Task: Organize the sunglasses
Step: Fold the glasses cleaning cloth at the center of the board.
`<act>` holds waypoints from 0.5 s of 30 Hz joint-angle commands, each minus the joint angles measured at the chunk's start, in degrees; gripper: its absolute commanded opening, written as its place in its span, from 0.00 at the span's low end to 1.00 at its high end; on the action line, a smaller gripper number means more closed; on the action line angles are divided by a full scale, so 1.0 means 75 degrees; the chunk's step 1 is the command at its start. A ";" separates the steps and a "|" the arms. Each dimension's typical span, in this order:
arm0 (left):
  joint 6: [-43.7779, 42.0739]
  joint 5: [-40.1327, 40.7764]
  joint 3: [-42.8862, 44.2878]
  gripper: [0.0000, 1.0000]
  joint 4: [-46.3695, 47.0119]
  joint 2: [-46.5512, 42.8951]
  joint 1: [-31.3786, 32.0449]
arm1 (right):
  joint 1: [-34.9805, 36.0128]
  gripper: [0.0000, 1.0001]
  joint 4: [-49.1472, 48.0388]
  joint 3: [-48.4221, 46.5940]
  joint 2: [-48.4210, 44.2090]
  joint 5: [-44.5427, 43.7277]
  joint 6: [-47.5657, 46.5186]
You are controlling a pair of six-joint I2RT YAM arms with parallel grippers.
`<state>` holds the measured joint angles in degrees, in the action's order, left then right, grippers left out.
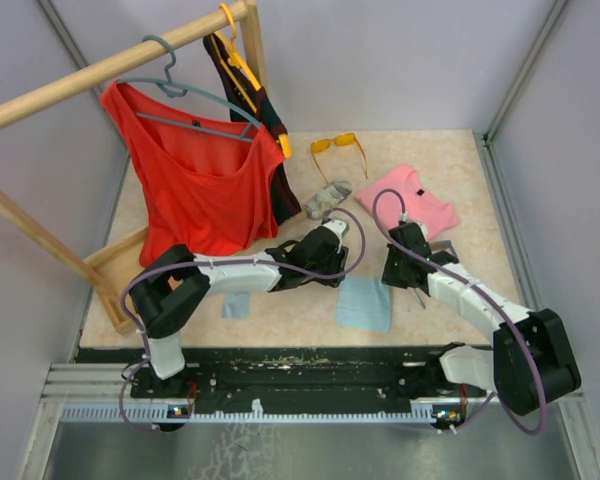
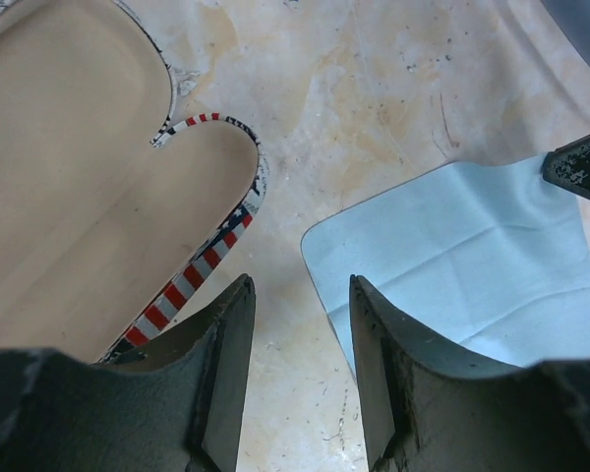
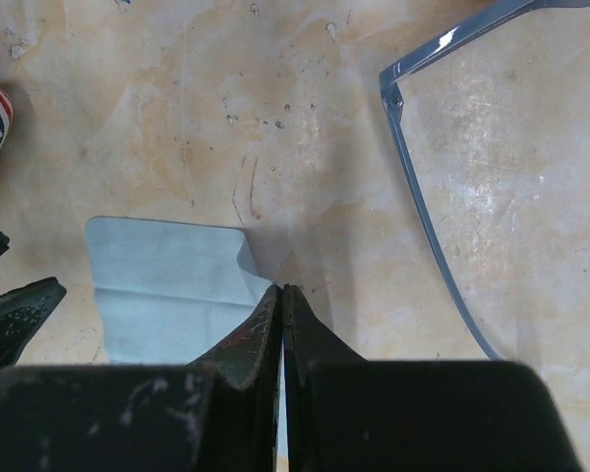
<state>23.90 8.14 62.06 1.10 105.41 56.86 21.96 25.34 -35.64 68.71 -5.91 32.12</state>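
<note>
- left pincer (image 2: pixel 300 292) spread, empty, just beside open case (image 2: pixel 212 246)
- right pincer (image 3: pixel 282 295) pressed shut, holding light-blue cloth
- prob best: grab grey sunglasses (image 3: pixel 420 211) by hinge, lay flat in case

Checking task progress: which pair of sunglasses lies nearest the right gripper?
The slim grey pair, close beside the right gripper; the orange pair lies far back by the pink shirt.

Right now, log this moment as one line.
left tool: open, empty, between flag-patterned open case and light-blue cloth | right tool: shut at cloth edge | orange-lensed sunglasses: untouched
</note>
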 commanded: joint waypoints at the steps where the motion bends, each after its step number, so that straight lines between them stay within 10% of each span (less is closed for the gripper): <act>1: -0.0197 -0.0271 0.0373 0.50 0.0098 0.0219 -0.0005 | 0.0014 0.00 0.0028 -0.0068 -0.0336 -0.0092 0.0029; 15: -0.0350 0.0029 0.1060 0.44 -0.0560 0.0897 0.0125 | 0.0014 0.00 0.0071 0.0088 -0.0551 -0.0005 0.0129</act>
<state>22.02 6.57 67.79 -0.38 110.72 57.01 21.96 26.48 -35.29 65.93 -5.89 32.58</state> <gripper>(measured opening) 0.456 0.006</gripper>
